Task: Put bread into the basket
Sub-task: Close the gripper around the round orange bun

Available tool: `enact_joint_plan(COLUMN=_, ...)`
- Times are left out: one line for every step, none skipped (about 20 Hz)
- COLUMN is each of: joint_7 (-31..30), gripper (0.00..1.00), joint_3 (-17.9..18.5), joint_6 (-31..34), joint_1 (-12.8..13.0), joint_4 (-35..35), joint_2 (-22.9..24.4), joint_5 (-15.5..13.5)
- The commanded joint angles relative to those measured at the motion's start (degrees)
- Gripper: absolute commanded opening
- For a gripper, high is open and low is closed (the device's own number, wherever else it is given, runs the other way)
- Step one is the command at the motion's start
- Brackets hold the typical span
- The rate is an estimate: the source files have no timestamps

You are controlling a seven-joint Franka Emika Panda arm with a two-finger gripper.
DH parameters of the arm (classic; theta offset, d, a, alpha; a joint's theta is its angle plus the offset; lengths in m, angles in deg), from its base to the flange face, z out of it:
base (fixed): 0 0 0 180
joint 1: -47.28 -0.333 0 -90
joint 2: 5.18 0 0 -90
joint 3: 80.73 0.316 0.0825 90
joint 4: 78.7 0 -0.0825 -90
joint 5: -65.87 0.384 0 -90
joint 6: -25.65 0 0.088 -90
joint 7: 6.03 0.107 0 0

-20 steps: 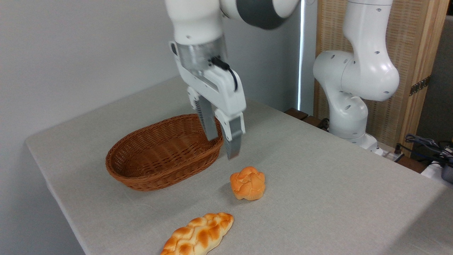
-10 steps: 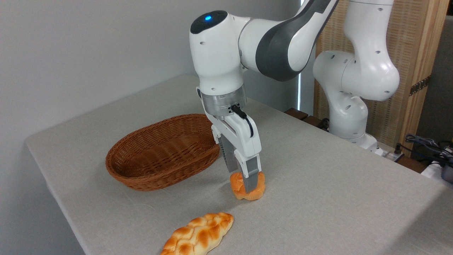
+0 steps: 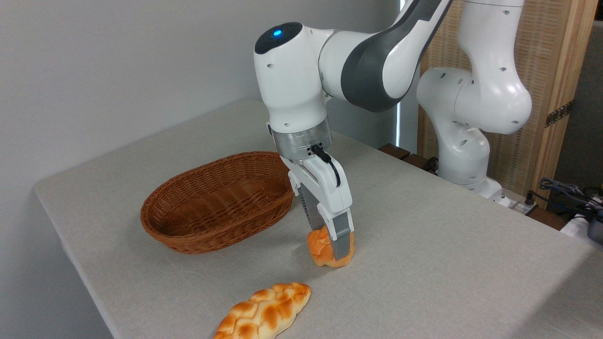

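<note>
Camera view: gripper (image 3: 330, 247) jaws straddle knotted bun (image 3: 323, 248), not clamped; wicker basket (image 3: 188, 235) lies left of bun, near.

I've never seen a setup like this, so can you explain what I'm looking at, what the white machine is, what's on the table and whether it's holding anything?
The white machine is a robot arm bolted at the far side of a table covered in grey cloth. One fixed camera looks at it from the front, slightly above. At the arm's tip is its end effector, two grey fingers that pinch things. On the table lie a brown wicker basket, empty, a small round bun and, nearer the camera, a long braided loaf. The fingers stand on either side of the bun and are open, not gripping it, while the bun rests on the cloth, tilted. Its job is to put the bun into the basket.
</note>
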Motion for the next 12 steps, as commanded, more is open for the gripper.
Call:
enact_joint_plan(joint_7=1.10, gripper=0.75, joint_3=0.34, joint_6=-0.82, joint_1=0.06, joint_4=-0.80, joint_2=0.56, joint_5=1.04)
enact_joint_plan(joint_7=1.62, gripper=0.68, joint_3=0.34, joint_6=-0.82, joint_1=0.06, joint_4=-0.80, joint_2=0.47, joint_5=1.04)
enact_joint_plan(joint_7=3.36, gripper=0.65, joint_3=0.34, joint_6=-0.74, joint_1=0.06, joint_4=-0.80, joint_2=0.30, joint_5=1.04)
enact_joint_plan(joint_7=4.69, gripper=0.63, joint_3=0.52, joint_6=-0.56, joint_1=-0.03, joint_4=-0.80, joint_2=0.21, joint_5=1.04)
enact_joint_plan(joint_7=4.87, gripper=0.62, joint_3=0.52, joint_6=-0.47, joint_1=-0.03, joint_4=-0.80, joint_2=0.21, joint_5=1.04)
enact_joint_plan(joint_7=4.88, gripper=0.62, joint_3=0.61, joint_6=-0.47, joint_1=-0.03, joint_4=-0.80, joint_2=0.21, joint_5=1.04)
enact_joint_plan(joint_7=4.70, gripper=0.61, joint_3=0.61, joint_6=-0.38, joint_1=-0.03, joint_4=-0.80, joint_2=0.21, joint_5=1.04)
enact_joint_plan(joint_7=4.61, gripper=0.61, joint_3=0.61, joint_6=-0.47, joint_1=-0.03, joint_4=-0.71, joint_2=0.21, joint_5=1.04)
enact_joint_plan(joint_7=4.61, gripper=0.60, joint_3=0.52, joint_6=-0.38, joint_1=-0.03, joint_4=-0.80, joint_2=0.21, joint_5=1.04)
enact_joint_plan(joint_7=4.61, gripper=0.59, joint_3=0.61, joint_6=-0.38, joint_1=-0.03, joint_4=-0.71, joint_2=0.21, joint_5=1.04)
enact_joint_plan(joint_7=4.61, gripper=0.58, joint_3=0.52, joint_6=-0.38, joint_1=-0.03, joint_4=-0.71, joint_2=0.21, joint_5=1.04)
enact_joint_plan(joint_7=4.61, gripper=0.58, joint_3=0.52, joint_6=-0.38, joint_1=-0.03, joint_4=-0.71, joint_2=0.21, joint_5=1.04)
